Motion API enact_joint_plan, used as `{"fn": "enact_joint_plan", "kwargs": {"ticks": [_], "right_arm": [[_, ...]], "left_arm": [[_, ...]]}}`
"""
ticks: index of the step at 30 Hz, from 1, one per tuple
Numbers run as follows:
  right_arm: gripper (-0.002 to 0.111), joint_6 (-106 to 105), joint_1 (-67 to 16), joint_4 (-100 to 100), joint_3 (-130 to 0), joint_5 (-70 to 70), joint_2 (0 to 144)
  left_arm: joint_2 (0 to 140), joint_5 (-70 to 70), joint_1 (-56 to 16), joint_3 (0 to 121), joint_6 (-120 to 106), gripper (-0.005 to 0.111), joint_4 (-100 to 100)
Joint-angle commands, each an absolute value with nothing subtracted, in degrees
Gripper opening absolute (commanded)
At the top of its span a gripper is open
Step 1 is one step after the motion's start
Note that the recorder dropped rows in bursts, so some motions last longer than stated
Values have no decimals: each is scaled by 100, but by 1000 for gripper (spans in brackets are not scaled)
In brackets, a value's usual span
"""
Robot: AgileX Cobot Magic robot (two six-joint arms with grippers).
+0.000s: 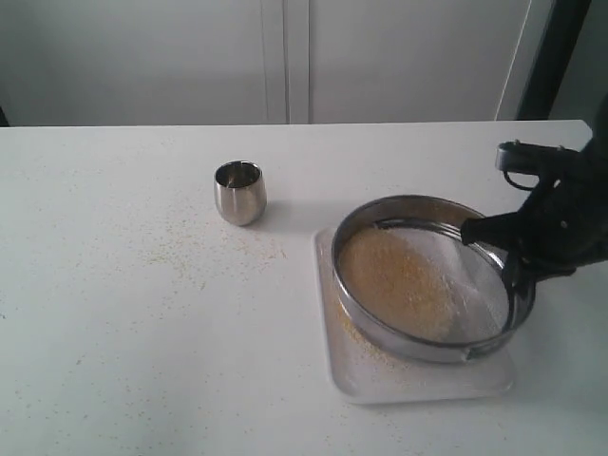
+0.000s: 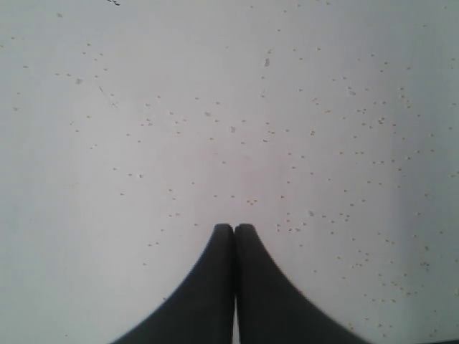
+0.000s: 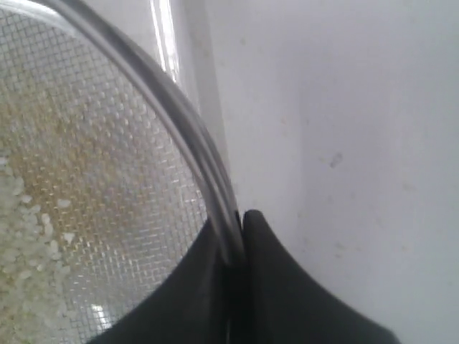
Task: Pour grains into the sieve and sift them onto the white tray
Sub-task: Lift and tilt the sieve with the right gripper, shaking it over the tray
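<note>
Nearest, at the right of the table (image 1: 114, 332), lies the white tray (image 1: 418, 380), with a thin scatter of fine yellow grains (image 1: 394, 275) on its bare near-left part. Over it sits the sieve (image 1: 380, 328), tilted so its left side is lower; whether the rim touches the tray cannot be told. Most of the grains lie heaped on the left half of the mesh, and the right half is nearly bare. The right gripper (image 1: 518, 275) has its black fingers clamped on the sieve's right rim wall, one inside and one outside. Farther back and to the left, well apart from the tray, a small steel cup (image 1: 239, 192) stands upright. The left gripper (image 2: 234, 229) has its fingers pressed together, holding nothing, above table sprinkled with stray grains.
</note>
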State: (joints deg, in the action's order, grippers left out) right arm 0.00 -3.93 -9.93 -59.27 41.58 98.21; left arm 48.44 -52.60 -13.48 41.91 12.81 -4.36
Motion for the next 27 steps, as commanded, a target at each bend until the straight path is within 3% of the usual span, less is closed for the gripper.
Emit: {"fn": "enact_joint_plan", "kwargs": {"ticks": [1,3,7,14,16,20,24,27], "right_arm": [[0,0,-525,-1071,-5562,3180,9353],[0,0,-638,-1268,-5939,3156,9793],[0,-75,-684,-1173,-6402,4777,10223],[0,49,-684,-1371,-5711,2985,9702],[0,49,-684,-1627,-6020,3074,10063],[0,-36,-684,-1049,-6242,4605,10184],[0,225,-684,-786,-5488,3507,9405],[0,375,-697,-1136,-5801,2910,9725]], "left_arm": [[4800,-5361,-1330,4168,1266,0,-396],[4800,-5348,-1330,4168,1266,0,-396],[4800,-5348,-1330,4168,1266,0,-396],[4800,-5348,-1330,4168,1266,0,-396],[4800,-5348,-1330,4168,1266,0,-396],[4800,-5348,-1330,4168,1266,0,-396],[4800,-5348,-1330,4168,1266,0,-396],[4800,-5348,-1330,4168,1266,0,-396]]}}
